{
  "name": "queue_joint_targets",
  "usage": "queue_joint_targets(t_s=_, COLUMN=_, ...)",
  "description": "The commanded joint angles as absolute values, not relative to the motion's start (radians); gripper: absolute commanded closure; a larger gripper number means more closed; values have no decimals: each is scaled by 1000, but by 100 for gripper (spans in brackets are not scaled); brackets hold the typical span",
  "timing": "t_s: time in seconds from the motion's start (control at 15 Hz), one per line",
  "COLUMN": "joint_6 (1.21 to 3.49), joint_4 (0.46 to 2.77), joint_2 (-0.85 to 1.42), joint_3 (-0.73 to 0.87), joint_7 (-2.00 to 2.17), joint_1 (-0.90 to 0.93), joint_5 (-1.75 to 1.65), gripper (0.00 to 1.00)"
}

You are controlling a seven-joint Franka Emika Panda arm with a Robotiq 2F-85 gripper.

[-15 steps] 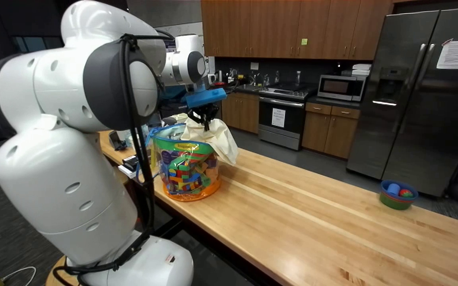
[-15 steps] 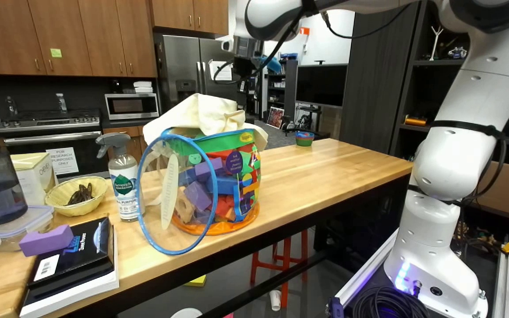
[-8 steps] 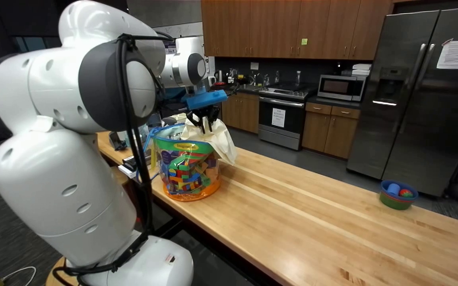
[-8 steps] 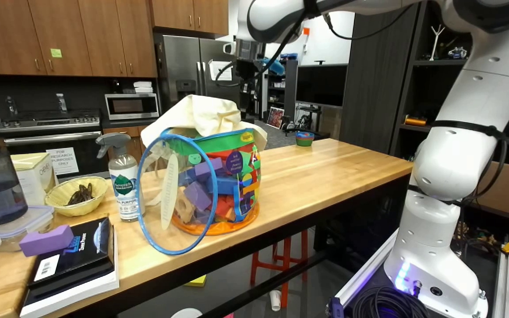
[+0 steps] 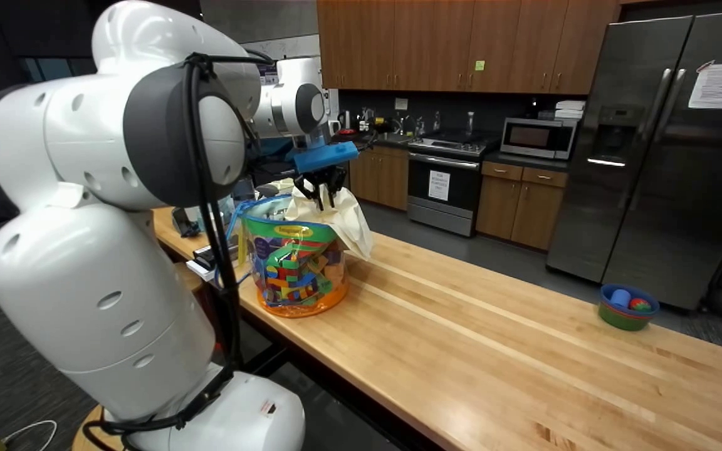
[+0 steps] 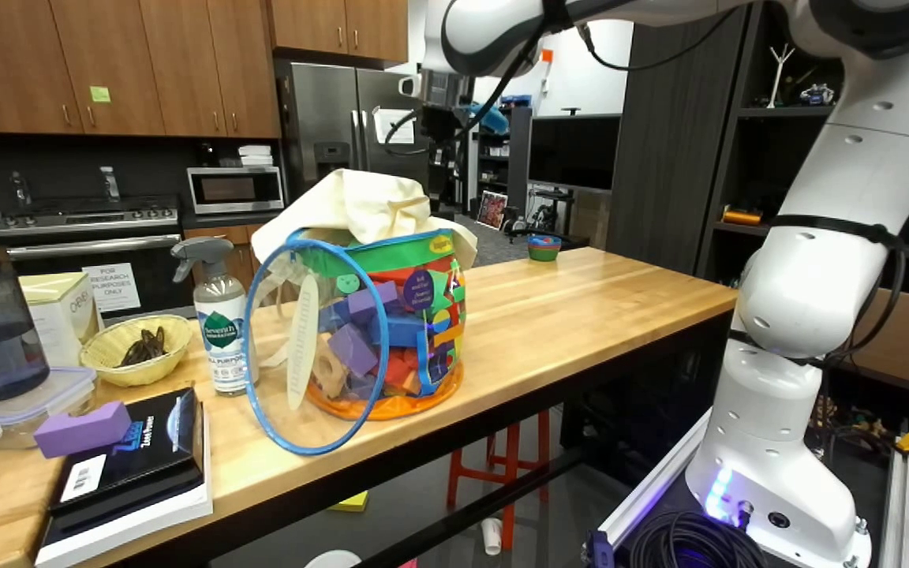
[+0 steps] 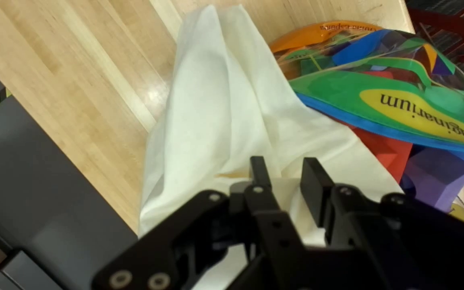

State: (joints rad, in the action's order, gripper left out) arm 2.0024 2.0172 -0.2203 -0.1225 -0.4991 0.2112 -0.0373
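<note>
My gripper (image 7: pixel 284 161) is over the cream cloth (image 7: pixel 216 100), its two black fingers parted, with cloth visible below through the gap. It appears close to the cloth; whether the fingertips touch it I cannot tell. In both exterior views the cloth (image 6: pixel 368 201) drapes over the top of a clear toy bag (image 5: pixel 292 232), whose rim is green and blue and which is full of coloured foam blocks. In an exterior view the gripper (image 5: pixel 326 205) hangs above the bag's far side. The bag's round lid (image 6: pixel 312 450) with blue edging hangs open at its side.
On the wooden table (image 5: pixel 492 338), stacked bowls (image 5: pixel 624 319) stand toward the far end. Near the bag are a spray bottle (image 6: pixel 222 339), a yellow basket (image 6: pixel 107 375), a black box (image 6: pixel 162 442) and a purple block (image 6: pixel 84 430).
The fingers were together a second ago and have come apart, letting the cloth go. The cloth has settled slightly. The arm shifted a little, then stayed still over the last half second.
</note>
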Motion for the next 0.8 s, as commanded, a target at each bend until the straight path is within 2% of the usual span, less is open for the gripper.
queue_joint_targets(t_s=0.0, joint_6=2006, joint_4=2019, joint_2=-217, joint_3=-122, joint_7=-495, joint_1=206, joint_5=-34, gripper=45)
queue_joint_targets(t_s=0.2, joint_6=2017, joint_4=2037, joint_2=-231, joint_3=-115, joint_7=-478, joint_1=195, joint_5=-39, gripper=29)
queue_joint_targets(t_s=0.47, joint_6=2023, joint_4=2068, joint_2=-260, joint_3=-101, joint_7=-462, joint_1=175, joint_5=-41, gripper=2)
queue_joint_targets(t_s=0.73, joint_6=2028, joint_4=2104, joint_2=-298, joint_3=-85, joint_7=-433, joint_1=154, joint_5=-42, gripper=0)
